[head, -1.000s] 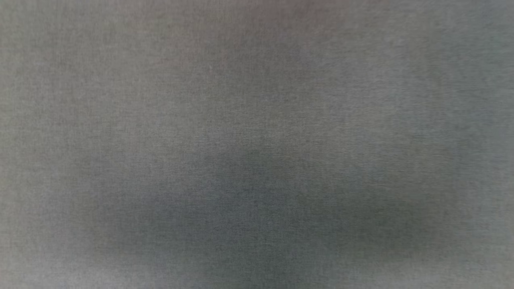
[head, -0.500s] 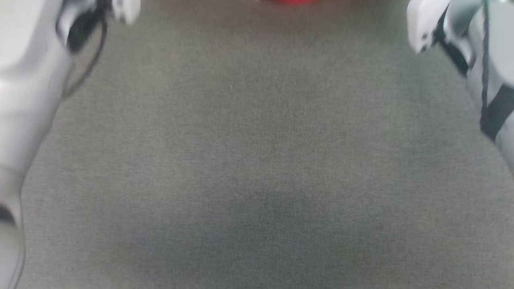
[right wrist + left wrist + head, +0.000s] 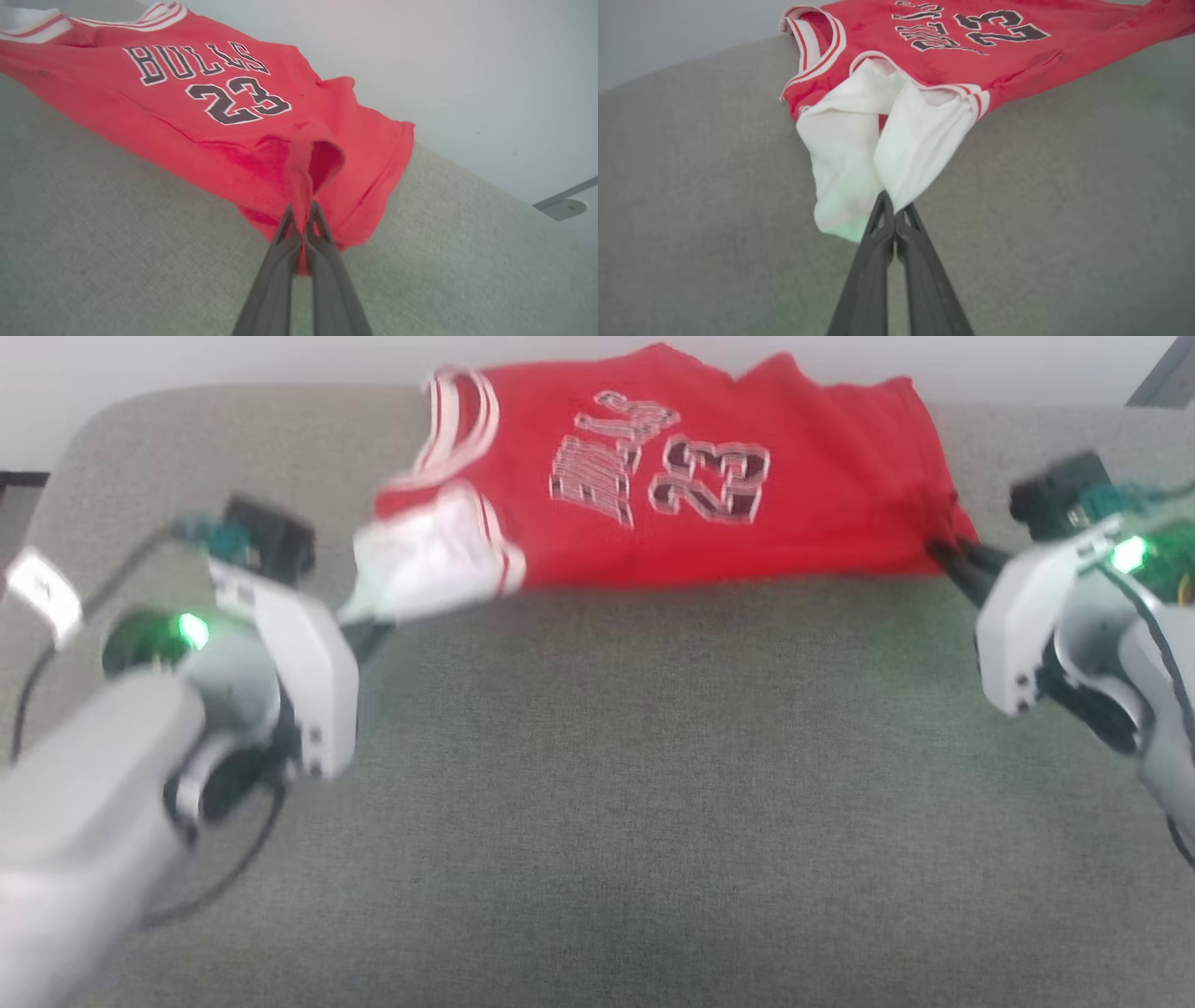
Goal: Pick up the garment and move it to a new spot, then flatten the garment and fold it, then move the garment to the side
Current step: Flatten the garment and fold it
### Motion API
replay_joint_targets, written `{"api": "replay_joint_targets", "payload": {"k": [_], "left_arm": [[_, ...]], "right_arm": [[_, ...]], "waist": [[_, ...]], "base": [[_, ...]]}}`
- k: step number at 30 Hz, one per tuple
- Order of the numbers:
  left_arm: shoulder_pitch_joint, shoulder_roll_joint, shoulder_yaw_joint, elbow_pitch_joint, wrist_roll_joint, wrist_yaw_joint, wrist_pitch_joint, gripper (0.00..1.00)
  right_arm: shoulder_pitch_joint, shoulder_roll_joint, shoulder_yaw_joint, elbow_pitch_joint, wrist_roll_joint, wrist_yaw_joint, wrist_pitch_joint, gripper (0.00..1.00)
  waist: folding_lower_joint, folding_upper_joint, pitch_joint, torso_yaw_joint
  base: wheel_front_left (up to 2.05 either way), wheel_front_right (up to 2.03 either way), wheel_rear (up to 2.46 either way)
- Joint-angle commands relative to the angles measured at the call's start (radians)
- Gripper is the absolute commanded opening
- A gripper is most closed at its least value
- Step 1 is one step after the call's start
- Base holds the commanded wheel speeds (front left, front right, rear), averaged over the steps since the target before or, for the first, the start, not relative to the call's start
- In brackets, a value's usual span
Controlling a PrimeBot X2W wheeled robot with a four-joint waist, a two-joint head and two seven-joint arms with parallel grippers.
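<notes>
The garment lies at the far edge of the grey surface. The left gripper is clamped on its white sleeve and the right gripper on its red hem. The moving step seems to be in hand, and it next calls for both arms to lay the garment flat and let go.

In the head view the garment, along the far edge of the desk, has its white sleeve smeared by blur, and the sleeve covers the tips of the left gripper. The right gripper has its tips buried in a red fold. The left forearm and right forearm are cut off by the picture's edges. The garment's underside is hidden against the desk.
</notes>
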Motion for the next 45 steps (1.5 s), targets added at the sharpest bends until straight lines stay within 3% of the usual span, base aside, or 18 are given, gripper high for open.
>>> {"api": "replay_joint_targets", "payload": {"k": [1, 9, 18, 24, 27, 33, 39, 44, 45], "left_arm": [[0.015, 0.007, 0.001, -0.009, -0.009, 0.008, 0.001, 0.00], [0.311, 0.176, -0.023, -0.418, -0.075, 0.224, 0.030, 0.00], [0.442, 0.249, -0.061, -0.595, -0.118, 0.342, 0.083, 0.00], [0.492, 0.287, -0.081, -0.669, -0.146, 0.402, 0.124, 0.00], [0.476, 0.303, -0.068, -0.681, -0.127, 0.403, 0.110, 0.00], [0.394, 0.322, -0.026, -0.663, -0.075, 0.356, 0.084, 0.00], [0.267, 0.306, 0.010, -0.568, -0.035, 0.268, 0.093, 0.00], [0.157, 0.260, 0.019, -0.422, -0.014, 0.181, 0.120, 0.00], [0.157, 0.260, 0.019, -0.422, -0.014, 0.181, 0.120, 0.00]], "right_arm": [[0.018, -0.005, 0.001, -0.004, 0.006, -0.002, 0.004, 0.00], [0.228, -0.170, 0.040, -0.269, 0.107, -0.002, 0.097, 0.00], [0.383, -0.330, 0.056, -0.458, 0.209, -0.002, 0.170, 0.00], [0.454, -0.401, 0.073, -0.548, 0.267, -0.002, 0.206, 0.00], [0.462, -0.410, 0.046, -0.542, 0.271, -0.002, 0.184, 0.00], [0.429, -0.349, -0.029, -0.475, 0.219, -0.002, 0.157, 0.00], [0.378, -0.240, -0.120, -0.383, 0.126, -0.002, 0.166, 0.00], [0.320, -0.141, -0.170, -0.314, 0.047, -0.002, 0.190, 0.00], [0.320, -0.141, -0.170, -0.314, 0.047, -0.002, 0.190, 0.00]], "waist": [[0.0000, 0.0000, -0.007, 0.002], [0.0000, 0.0000, -0.019, 0.005], [0.0000, 0.0000, -0.013, -0.004], [0.0000, 0.0000, -0.009, -0.017], [0.0000, 0.0000, -0.008, -0.028], [0.0000, 0.0000, -0.006, -0.059], [0.0000, 0.0000, 0.003, -0.095], [0.0000, 0.0000, 0.021, -0.122], [0.0000, 0.0000, 0.021, -0.122]], "base": [[0.00, 0.00, 0.00], [0.00, 0.00, 0.00], [0.00, 0.00, 0.00], [0.00, 0.00, 0.00], [0.00, 0.00, 0.00], [0.00, 0.00, 0.00], [0.00, 0.00, 0.00], [0.00, 0.00, 0.00], [0.00, 0.00, 0.00]]}}
